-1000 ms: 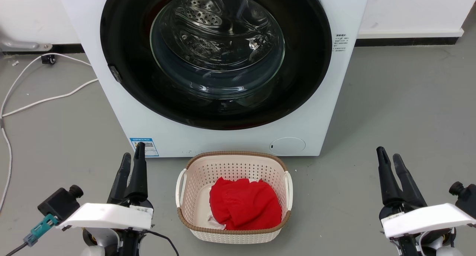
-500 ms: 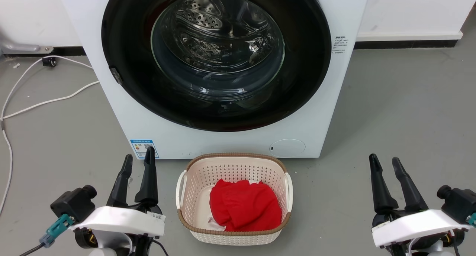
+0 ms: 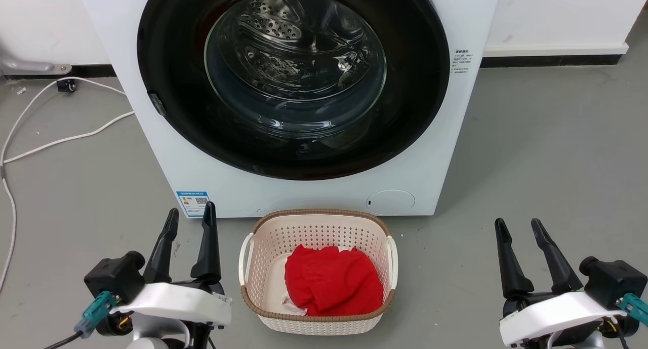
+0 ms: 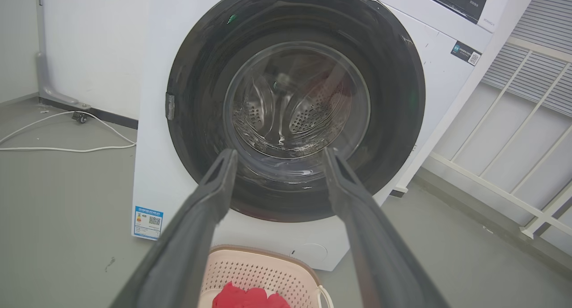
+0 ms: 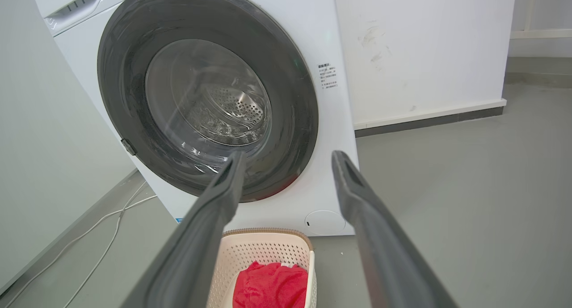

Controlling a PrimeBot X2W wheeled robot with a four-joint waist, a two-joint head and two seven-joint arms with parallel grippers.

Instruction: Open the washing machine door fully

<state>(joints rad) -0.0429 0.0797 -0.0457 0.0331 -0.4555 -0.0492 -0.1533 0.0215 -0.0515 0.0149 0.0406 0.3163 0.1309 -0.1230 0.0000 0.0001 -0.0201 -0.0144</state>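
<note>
Left gripper (image 3: 192, 208): fingers spread wide, empty, to the left of the basket (image 3: 316, 213).
Right gripper (image 3: 516, 221): the same, to the basket's right.
Change: we see both finger pairs turned since a second ago, and we judge this as readying to grasp.
Washing machine door (image 3: 293, 80): shut flush, beyond the basket, well apart from both grippers.
Washing machine (image 3: 304, 194): just behind the basket.

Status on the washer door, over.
Left gripper open, right gripper open, both empty. Washing machine door shut. Laundry basket with red cloth on floor before it.
</note>
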